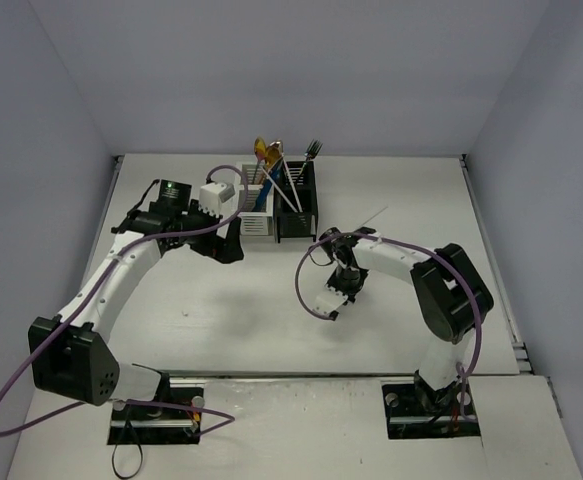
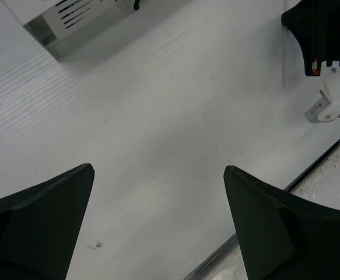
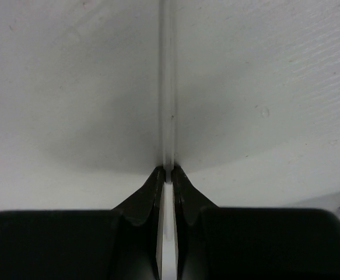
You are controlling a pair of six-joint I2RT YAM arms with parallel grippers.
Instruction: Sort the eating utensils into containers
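Note:
My right gripper [image 3: 168, 170] is shut on a thin clear stick [image 3: 168, 87] lying on the white table, which runs straight ahead from the fingertips. From above, the stick [image 1: 373, 216] points up and right from the right gripper [image 1: 347, 243]. The joined containers stand at the back: a white caddy [image 1: 256, 208] and a black caddy [image 1: 297, 200]. They hold a gold spoon [image 1: 261, 150], a blue utensil [image 1: 261, 196], dark forks [image 1: 313, 150] and pale sticks. My left gripper [image 2: 158, 169] is open over bare table just left of the white caddy [image 2: 70, 17], nothing between its fingers.
The right arm's wrist [image 2: 327, 35] shows at the upper right of the left wrist view. Purple cables [image 1: 306, 280] loop beside both arms. The table's near edge [image 2: 263, 210] runs well away from the left gripper. Grey walls enclose the table on three sides.

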